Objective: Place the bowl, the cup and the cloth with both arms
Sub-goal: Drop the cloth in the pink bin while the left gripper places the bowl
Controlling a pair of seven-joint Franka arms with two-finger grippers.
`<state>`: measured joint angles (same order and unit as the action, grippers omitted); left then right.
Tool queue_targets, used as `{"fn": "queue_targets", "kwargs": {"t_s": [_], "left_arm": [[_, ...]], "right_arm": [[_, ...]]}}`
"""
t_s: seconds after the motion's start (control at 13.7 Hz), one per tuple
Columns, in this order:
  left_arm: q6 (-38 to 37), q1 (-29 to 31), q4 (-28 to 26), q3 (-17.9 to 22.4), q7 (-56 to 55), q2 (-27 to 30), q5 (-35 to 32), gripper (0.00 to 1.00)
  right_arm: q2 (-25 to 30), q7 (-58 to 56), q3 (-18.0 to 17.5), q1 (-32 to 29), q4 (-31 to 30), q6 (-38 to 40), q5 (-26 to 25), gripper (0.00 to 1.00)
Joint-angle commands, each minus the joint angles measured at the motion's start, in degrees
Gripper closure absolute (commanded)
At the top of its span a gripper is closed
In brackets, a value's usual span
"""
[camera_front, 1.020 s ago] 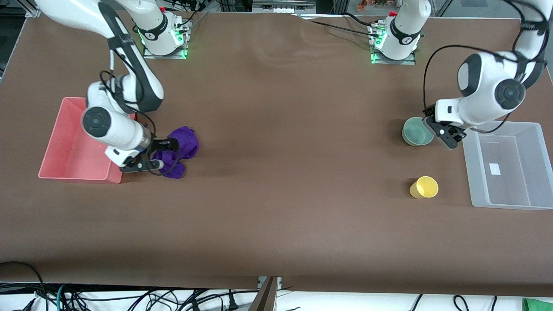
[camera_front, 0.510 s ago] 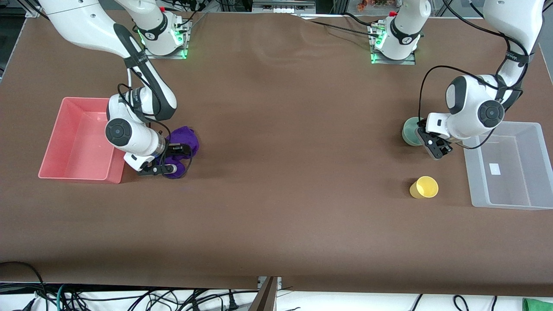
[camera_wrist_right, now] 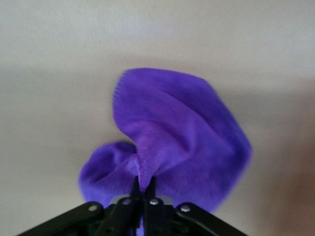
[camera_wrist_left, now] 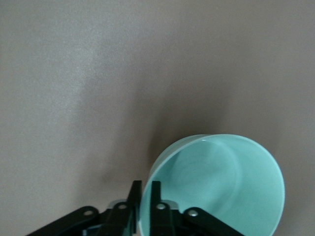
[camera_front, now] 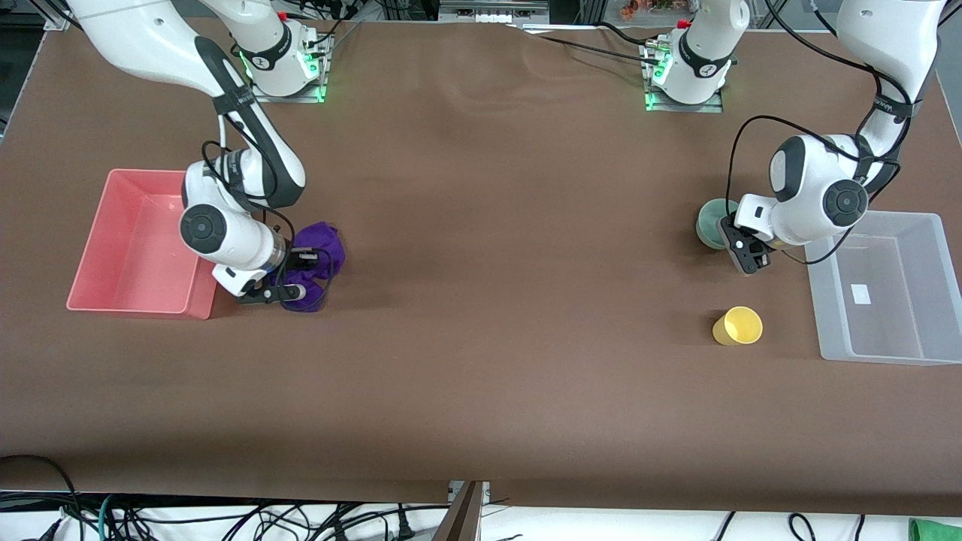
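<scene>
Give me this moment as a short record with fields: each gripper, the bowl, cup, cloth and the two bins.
left gripper: shut on the bowl's rim, one finger inside, one outside
right gripper: shut on a fold of the cloth
bowl: on the table beside the clear bin
cup: untouched, nearer the front camera than the bowl
cloth: bunched on the table beside the pink bin
pink bin: right arm's end of the table
clear bin: left arm's end of the table

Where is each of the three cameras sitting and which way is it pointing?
Front view: high across the table, facing both bases; shows both arms, the cup and two bins.
Left wrist view: on the left arm, looking down past the left gripper pinching the bowl rim.
Right wrist view: on the right arm, looking past the right gripper pinching the cloth.
Shared: the front view also shows bowl and cloth.
</scene>
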<state>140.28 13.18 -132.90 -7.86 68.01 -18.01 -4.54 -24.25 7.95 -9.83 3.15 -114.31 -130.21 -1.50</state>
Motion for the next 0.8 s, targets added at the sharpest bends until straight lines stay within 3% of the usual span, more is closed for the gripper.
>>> {"fn": "queue_targets", "kwargs": {"t_s": [0.0,0.07,0.22,0.36,0.51,0.73], "left_arm": [[-0.79,0.44,2.63,-0.31,3.44,0.42,-1.00,1.00],[-3.32,0.53,4.12,-0.31,3.62,1.65,-1.00,1.00],[-15.93,0.53,13.14,-0.13,3.89,2.01,-1.17,1.00],[-28.60,0.88,24.38,0.39,4.15,0.88,-1.52,1.00],[-32.52,3.59,33.01,0.31,8.78,-1.84,-7.64,1.00],[-32.18,10.79,41.55,0.39,18.80,-7.81,-9.17,1.00]], "right_arm": [[6.57,-2.40,-0.10,-2.61,5.03,11.59,-0.17,1.00],[7.72,-3.02,-0.02,-3.49,8.89,17.99,-0.17,1.00],[8.69,-6.52,1.38,-4.55,15.92,28.82,-0.35,1.00],[9.66,-12.66,5.94,-4.73,19.63,35.43,-0.70,1.00],[10.54,-21.35,12.34,-4.90,19.30,37.99,-2.45,1.00],[10.37,-27.46,19.57,-5.43,15.79,38.10,-2.02,1.00]]}}
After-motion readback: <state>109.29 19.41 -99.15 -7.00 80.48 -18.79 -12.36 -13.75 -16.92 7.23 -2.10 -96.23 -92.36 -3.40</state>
